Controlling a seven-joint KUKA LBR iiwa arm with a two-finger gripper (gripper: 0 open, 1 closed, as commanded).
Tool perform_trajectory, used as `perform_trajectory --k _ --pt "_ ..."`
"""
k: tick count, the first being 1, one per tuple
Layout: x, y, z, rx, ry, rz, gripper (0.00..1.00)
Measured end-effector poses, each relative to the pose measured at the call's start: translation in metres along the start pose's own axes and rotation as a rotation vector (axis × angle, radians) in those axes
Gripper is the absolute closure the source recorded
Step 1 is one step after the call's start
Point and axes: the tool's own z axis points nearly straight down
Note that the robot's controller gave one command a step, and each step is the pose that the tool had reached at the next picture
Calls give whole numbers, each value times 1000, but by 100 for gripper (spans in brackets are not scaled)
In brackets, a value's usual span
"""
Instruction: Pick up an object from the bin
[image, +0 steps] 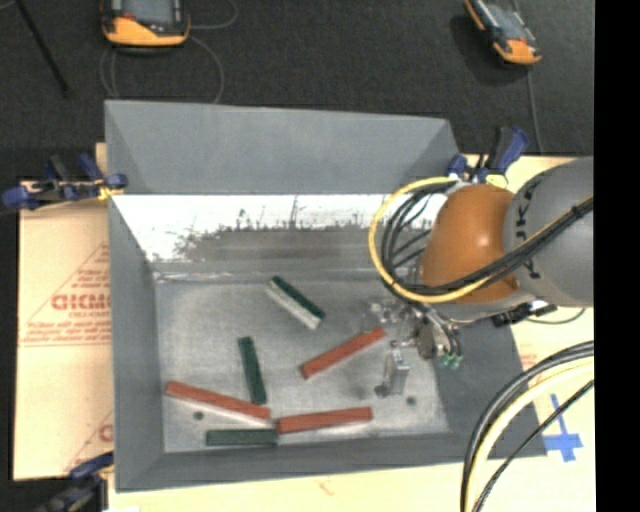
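My gripper (393, 378) hangs low over the right part of the bin floor, its fingers pointing down at bare floor. Just left of it lies a red-orange bar (340, 355), slanting up to the right, its upper end close beside the gripper body. Nothing shows between the fingers. Below and left, another red bar (324, 421) rests flat near the front wall.
A green-and-white bar (295, 301) lies toward the back middle. A dark green bar (251, 369) stands lengthwise at centre left. A long red bar (216, 401) and a dark green bar (241, 437) sit along the front. The orange cover and cables crowd the right side.
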Motion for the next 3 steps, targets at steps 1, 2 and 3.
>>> perform_trajectory --k 1,2,3 --pt "-24 23 -21 2 -7 -62 0" --pt "-15 37 35 2 -7 -56 0" --pt "-20 42 45 1 -22 -110 100"
